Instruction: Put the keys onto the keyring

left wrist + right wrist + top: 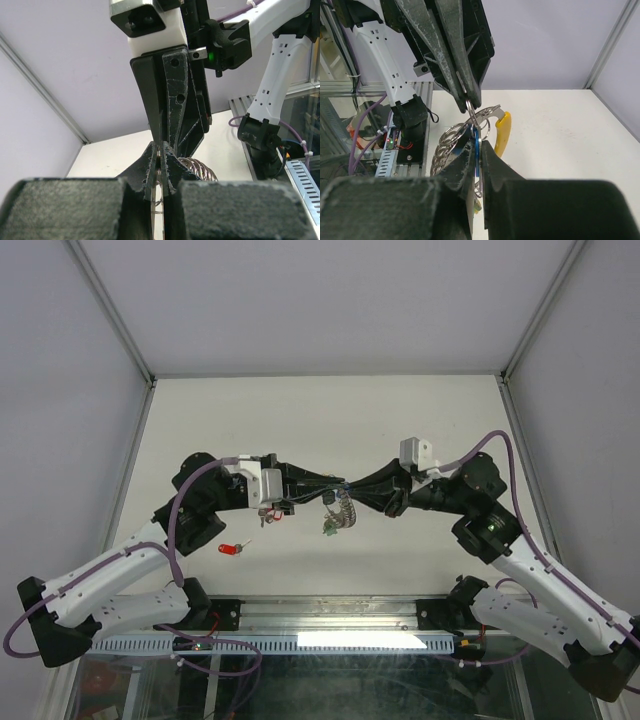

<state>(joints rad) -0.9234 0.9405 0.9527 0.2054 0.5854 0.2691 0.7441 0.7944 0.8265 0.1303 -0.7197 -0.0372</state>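
My two grippers meet tip to tip above the middle of the table. The left gripper is shut on the thin silver keyring. My right gripper is shut on a blue-tagged key, whose top touches the keyring. A yellow-tagged key and a chain of silver rings hang from the same bunch. A green tag dangles at the bottom of it.
A red-tagged key lies on the table near the left arm. Another small red-tagged piece shows under the left wrist. A metal rail runs along the near edge, and frame posts stand at the corners.
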